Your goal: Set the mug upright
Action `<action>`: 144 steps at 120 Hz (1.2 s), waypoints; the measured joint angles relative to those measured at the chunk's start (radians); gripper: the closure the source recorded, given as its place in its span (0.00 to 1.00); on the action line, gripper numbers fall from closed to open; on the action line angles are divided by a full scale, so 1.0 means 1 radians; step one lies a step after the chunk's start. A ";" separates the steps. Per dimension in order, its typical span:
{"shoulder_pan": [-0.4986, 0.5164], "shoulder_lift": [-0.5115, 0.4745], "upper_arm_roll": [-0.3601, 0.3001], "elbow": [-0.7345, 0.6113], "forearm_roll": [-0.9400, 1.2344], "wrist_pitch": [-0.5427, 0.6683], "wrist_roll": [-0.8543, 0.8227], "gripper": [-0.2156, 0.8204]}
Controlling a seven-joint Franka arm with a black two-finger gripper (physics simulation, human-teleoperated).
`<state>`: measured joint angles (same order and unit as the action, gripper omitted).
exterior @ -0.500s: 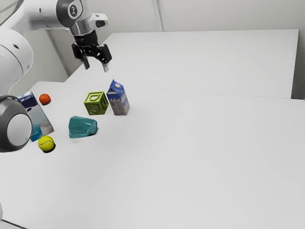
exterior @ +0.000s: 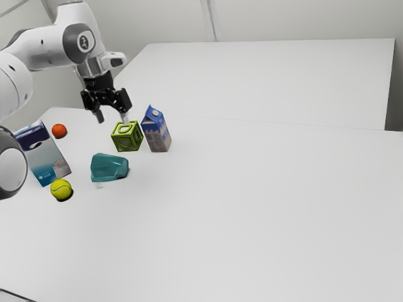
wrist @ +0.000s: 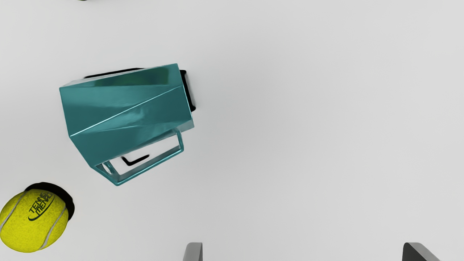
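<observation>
there are six things on the tabletop [exterior: 252,220]: one teal mug [exterior: 109,168], one yellow tennis ball [exterior: 62,189], one small round orange-red thing [exterior: 59,131], one green cube [exterior: 127,137], one blue-topped drink carton [exterior: 157,131] and one blue and white box [exterior: 44,153].

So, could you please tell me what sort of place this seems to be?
It looks like a simulated robot test bench, not a lived-in room: a robot arm reaches over a plain white table, where a mug on its side shares space with unrelated items such as a tennis ball and a carton.
</observation>
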<state>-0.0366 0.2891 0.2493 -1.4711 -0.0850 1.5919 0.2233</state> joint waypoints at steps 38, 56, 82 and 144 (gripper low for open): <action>0.003 0.007 0.104 -0.151 -0.076 0.167 0.129 0.21; 0.044 0.012 0.114 -0.175 -0.110 0.203 0.202 0.21; 0.117 0.060 0.114 -0.180 -0.172 0.229 0.297 0.21; 0.244 0.173 0.114 -0.165 -0.390 0.255 0.498 0.21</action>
<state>0.2070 0.4616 0.3635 -1.6359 -0.4747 1.8464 0.7213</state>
